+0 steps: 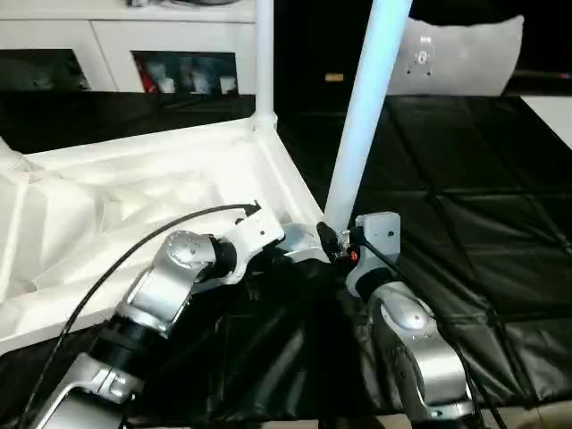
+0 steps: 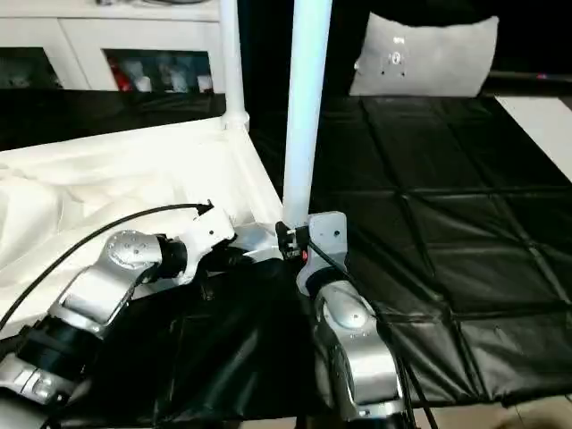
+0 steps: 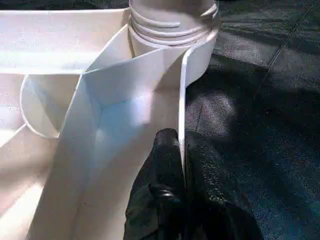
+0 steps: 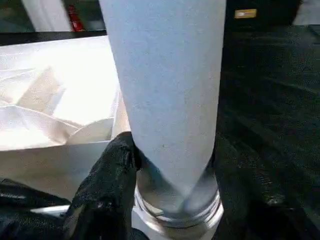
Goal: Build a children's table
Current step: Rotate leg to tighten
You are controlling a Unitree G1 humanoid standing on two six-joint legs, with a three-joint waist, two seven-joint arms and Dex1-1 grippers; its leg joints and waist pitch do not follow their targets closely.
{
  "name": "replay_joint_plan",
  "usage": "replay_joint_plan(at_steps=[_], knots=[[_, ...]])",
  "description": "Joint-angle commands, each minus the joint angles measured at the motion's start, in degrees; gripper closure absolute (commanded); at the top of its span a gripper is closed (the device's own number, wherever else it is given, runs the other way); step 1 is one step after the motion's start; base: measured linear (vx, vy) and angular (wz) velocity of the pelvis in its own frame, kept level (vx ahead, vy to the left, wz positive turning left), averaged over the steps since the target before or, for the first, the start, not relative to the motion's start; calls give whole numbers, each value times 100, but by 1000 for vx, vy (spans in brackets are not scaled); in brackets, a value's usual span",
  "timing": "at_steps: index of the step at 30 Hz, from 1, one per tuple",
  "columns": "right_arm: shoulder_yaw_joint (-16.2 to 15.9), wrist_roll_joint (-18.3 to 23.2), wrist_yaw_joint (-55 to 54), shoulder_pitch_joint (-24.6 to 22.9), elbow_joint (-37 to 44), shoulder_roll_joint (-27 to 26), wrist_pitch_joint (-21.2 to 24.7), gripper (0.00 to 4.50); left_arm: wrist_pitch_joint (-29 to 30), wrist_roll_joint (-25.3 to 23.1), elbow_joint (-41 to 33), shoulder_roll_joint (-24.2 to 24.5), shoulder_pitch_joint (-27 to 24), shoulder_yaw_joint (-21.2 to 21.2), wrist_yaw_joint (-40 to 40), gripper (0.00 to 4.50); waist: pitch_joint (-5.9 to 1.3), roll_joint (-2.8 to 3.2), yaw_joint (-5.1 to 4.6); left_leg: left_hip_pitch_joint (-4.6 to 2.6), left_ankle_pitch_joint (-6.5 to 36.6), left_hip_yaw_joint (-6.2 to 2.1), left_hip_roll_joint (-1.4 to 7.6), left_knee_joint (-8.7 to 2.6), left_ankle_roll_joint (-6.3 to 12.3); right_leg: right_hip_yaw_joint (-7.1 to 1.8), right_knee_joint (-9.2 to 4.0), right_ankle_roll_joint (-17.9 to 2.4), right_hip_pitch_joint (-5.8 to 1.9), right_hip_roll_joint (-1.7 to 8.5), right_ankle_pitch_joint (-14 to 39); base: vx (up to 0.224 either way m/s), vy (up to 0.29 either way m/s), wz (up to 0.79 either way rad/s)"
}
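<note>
At the lower centre of the head views, the left tool (image 3: 182,165) pinches the thin side wall of the upturned white table top (image 1: 134,192), its black fingers (image 3: 160,170) pressed on either side of the rim just below the near corner socket (image 3: 172,30). Beside it, the right tool (image 4: 165,165) clasps the base of a leg (image 1: 362,116) standing in that socket. Farther back, toward the upper centre, a second leg (image 1: 264,54) stands upright in the far corner. A white cabinet (image 1: 116,40) spans the upper left.
</note>
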State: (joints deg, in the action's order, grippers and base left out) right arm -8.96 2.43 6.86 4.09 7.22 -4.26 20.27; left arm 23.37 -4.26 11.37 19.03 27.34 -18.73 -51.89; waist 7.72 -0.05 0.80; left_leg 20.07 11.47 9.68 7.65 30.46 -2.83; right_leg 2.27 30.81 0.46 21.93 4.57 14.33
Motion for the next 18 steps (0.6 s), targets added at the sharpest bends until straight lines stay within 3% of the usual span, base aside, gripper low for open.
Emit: replay_joint_plan(at_steps=[1, 2, 4, 5, 6, 7, 8, 9, 10, 11, 12, 13, 15, 17, 18], knots=[[-951, 360, 605, -308, -188, -312, 244, 171, -90, 149, 9, -262, -118, -165, 278, 450, -62, -22, -4, -94, 3146, -376, 505, -555, -139, -284, -465, -343, 32, 520, 3203, -2, 57, -2], [-802, 464, 884, -331, -92, -54, 157, 157, -145, 161, -5, -170, -152, -134, 183, 450, -94, 1, 13, -66, 2956, -368, 515, -554, -94, -298, -432, -411, -5, 524, 2977, 0, 0, 0], [-655, 566, 1155, -352, 1, 212, 97, 142, -198, 174, -28, -78, -188, -104, 96, 450, -65, -31, 12, -17, 2730, -351, 525, -561, 2, -307, -406, -509, -31, 534, 2697, 0, 0, 0], [-556, 563, 1270, -354, 52, 326, 98, 136, -218, 157, -23, -47, -197, -76, 57, 450, -85, -27, -3, 39, 2444, -345, 526, -556, 69, -307, -363, -618, -85, 545, 2439, 0, 0, 0], [-351, 672, 1553, -352, 120, 590, 86, 125, -282, 154, -14, 41, -222, -53, -34, 450, -146, -4, 18, 0, 2173, -302, 539, -504, 139, -324, -362, -760, -77, 564, 2168, 0, 0, 0], [-75, 794, 1914, -323, 168, 935, 65, 113, -369, 166, -5, 169, -257, -37, -171, 450, -195, -22, 36, -31, 1811, -239, 552, -455, 237, -349, -339, -942, -58, 559, 1706, 0, 0, 0], [-75, 794, 1914, -323, 168, 935, 65, 103, -369, 166, -5, 169, -257, -37, -171, 450, -190, -20, 66, -48, 1710, -212, 555, -441, 297, -350, -333, -995, -50, 557, 1536, 0, 0, 0], [401, 1154, 2683, -222, 179, 1684, -3, 97, -565, 163, 8, 440, -326, -29, -440, 450, -190, -39, 100, -50, 1670, -152, 560, -431, 375, -351, -327, -1048, -32, 524, 1494, 0, 0, 0], [401, 1154, 2683, -222, 179, 1684, -3, 91, -565, 163, 8, 440, -326, -29, -440, 450, -189, -35, 126, -60, 1795, -153, 567, -436, 391, -334, -329, -1045, -52, 532, 1657, 0, 0, 0], [596, 1305, 3013, -145, 113, 1982, -56, 81, -633, 176, 7, 559, -356, -28, -569, 450, -178, -47, 135, -38, 1902, -148, 568, -439, 387, -331, -326, -996, -56, 532, 1855, 0, 0, 0], [735, 1418, 3255, -74, 41, 2193, -100, 61, -682, 185, 20, 641, -368, -28, -664, 450, -252, -18, 172, -33, 1914, -120, 559, -405, 373, -331, -332, -954, -53, 541, 2028, 0, 0, 0], [782, 1464, 3380, -44, 4, 2290, -132, 61, -725, 193, 24, 677, -377, -30, -717, 450, -261, -29, 159, -1, 1792, -117, 558, -404, 383, -327, -315, -984, -66, 540, 1878, 0, 0, 0], [951, 1738, 4252, 171, -195, 2935, -179, 37, -920, 262, 90, 888, -400, -29, -1076, 450, -380, -72, 151, 74, 1233, -102, 520, -332, 577, -267, -201, -1150, -174, 501, 1154, 0, 0, 0], [965, 1794, 4524, 235, -246, 3131, -207, 26, -997, 283, 130, 954, -395, -32, -1197, 450, -399, -43, 162, 43, 1256, -66, 544, -264, 685, -280, -208, -1293, -115, 514, 1266, 26, -19, 0], [952, 1904, 4906, 289, -271, 3401, -163, 11, -1067, 335, 185, 1038, -385, -36, -1370, 450, -471, -57, 173, 26, 1097, -27, 524, -195, 711, -285, -169, -1410, -121, 512, 1027, 77, -65, 5]])
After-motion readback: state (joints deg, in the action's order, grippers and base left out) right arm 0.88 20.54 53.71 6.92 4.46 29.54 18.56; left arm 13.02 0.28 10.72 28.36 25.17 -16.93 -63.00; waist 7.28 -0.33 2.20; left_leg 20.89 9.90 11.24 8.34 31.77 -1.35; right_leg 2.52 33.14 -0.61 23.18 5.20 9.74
